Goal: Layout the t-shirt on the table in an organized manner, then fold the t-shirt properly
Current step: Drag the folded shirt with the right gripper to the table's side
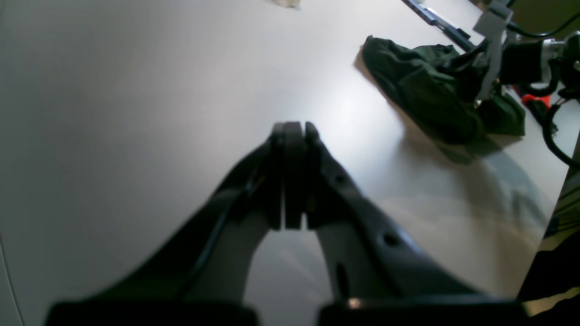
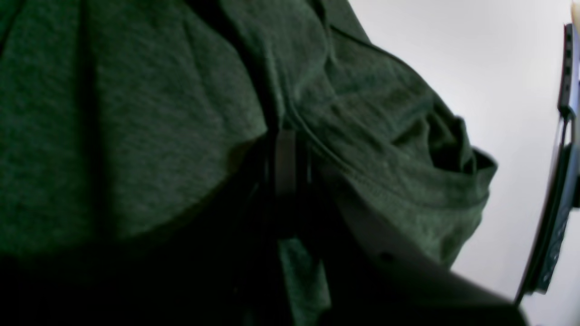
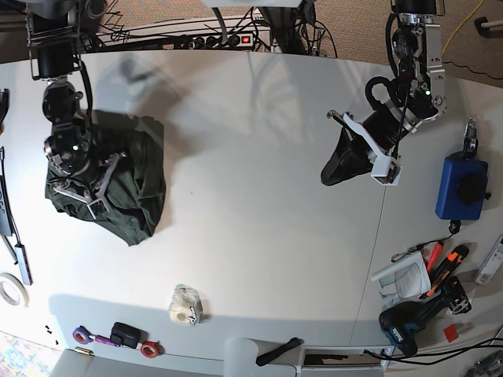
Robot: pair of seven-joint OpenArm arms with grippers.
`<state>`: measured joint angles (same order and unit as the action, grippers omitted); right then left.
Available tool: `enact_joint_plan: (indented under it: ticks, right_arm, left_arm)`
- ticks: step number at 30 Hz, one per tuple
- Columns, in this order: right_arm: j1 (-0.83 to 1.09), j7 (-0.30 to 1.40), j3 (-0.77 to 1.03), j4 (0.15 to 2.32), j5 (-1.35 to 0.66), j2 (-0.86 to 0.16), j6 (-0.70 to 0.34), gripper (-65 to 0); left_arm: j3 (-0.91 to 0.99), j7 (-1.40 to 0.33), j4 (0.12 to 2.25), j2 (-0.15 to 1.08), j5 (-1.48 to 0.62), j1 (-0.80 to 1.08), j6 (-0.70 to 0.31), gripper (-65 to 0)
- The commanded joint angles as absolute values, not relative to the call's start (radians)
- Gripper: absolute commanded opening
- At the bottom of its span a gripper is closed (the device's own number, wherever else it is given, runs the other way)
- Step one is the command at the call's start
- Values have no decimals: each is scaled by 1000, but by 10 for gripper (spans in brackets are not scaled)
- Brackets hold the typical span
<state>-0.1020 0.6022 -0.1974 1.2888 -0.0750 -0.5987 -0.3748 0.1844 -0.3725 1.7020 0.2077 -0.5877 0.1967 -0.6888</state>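
The dark green t-shirt (image 3: 118,184) lies bunched in a heap at the left of the white table (image 3: 251,157). My right gripper (image 3: 78,188) sits on top of the heap; in the right wrist view its fingertips (image 2: 285,154) are pressed together with t-shirt (image 2: 371,136) folds gathering at them, so it looks shut on the cloth. My left gripper (image 3: 328,177) hangs over the bare table at the right, well away from the garment. In the left wrist view the left gripper (image 1: 292,136) is shut and holds nothing, with the t-shirt (image 1: 421,86) far off at upper right.
A blue pouch (image 3: 461,187), a drill (image 3: 409,323) and hand tools lie at the table's right edge. A white crumpled item (image 3: 185,305) and tape rolls (image 3: 118,336) sit near the front edge. A black bar (image 3: 12,232) lies along the left edge.
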Motion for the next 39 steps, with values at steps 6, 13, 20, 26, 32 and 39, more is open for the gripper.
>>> enact_joint_plan:
  ticks: [6, 13, 20, 26, 32, 39]
  right_arm:
    - [-88, 654, -201, 1275, -109, -638, -545, -650]
    - [-46, 652, -201, 1289, -128, -671, -667, -650]
    - [61, 650, -201, 1424, -151, -775, -672, -650]
    - [105, 680, -201, 1472, -152, -814, -607, -650]
    - [105, 696, -201, 1472, -111, -814, -494, -650]
    - [105, 699, -201, 1472, -104, -813, -454, -650]
  left_arm:
    - [186, -344, 1720, 211, -606, 189, -698, -650]
    - [187, -344, 1720, 211, -599, 200, -698, -650]
    - [186, -343, 1720, 211, -599, 203, -698, -650]
    - [187, -344, 1720, 211, -599, 203, -698, -650]
    - [186, -344, 1720, 211, -599, 203, -698, -650]
    - [186, -344, 1720, 211, -599, 203, -698, -650]
